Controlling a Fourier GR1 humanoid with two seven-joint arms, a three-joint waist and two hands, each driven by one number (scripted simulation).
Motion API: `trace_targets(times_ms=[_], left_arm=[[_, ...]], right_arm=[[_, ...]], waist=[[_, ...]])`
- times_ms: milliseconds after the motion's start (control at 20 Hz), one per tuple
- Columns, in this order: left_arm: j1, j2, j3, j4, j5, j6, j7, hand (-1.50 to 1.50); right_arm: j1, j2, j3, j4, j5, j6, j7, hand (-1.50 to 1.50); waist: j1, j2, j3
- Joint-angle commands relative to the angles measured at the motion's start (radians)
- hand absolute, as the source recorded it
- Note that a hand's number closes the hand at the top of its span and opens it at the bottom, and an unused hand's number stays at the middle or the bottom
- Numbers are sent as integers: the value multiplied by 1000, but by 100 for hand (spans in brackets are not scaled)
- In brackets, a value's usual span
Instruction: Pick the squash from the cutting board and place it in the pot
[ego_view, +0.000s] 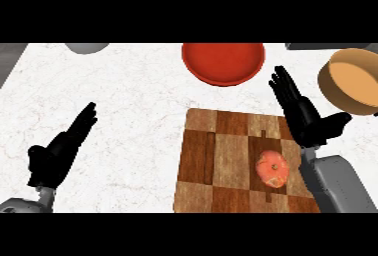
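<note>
An orange, rounded squash (272, 168) lies on the right part of the checkered wooden cutting board (221, 160). A red bowl (222, 62) stands on the counter beyond the board's far edge. My right hand (303, 115) hovers over the board's right edge, just beyond the squash, fingers straight and pointing away from me, holding nothing. My left hand (60, 148) is at the lower left over bare counter, open with straight fingers, well apart from the board.
A tan pot sits tilted at the far right. A grey round object (87, 47) shows at the top left edge. The white marbled counter (133, 110) spreads between my left hand and the board.
</note>
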Motion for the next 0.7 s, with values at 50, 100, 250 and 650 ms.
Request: trace_targets(times_ms=[50, 100, 250, 650], left_arm=[[-2, -47, 12, -17, 7, 39, 28, 0], [-45, -86, 14, -49, 22, 76, 70, 0], [-84, -129, 60, -60, 64, 119, 79, 0], [-50, -145, 83, -93, 113, 119, 132, 0]], right_arm=[[-15, 21, 53, -14, -94, 174, 44, -150], [-17, 38, 90, -16, -118, 233, 48, -150], [-23, 69, 211, -84, -207, 424, 108, -150], [232, -293, 47, -286, 190, 250, -510, -150]], waist=[[13, -35, -31], [14, -35, -30], [21, -40, -30], [-28, -43, -30]])
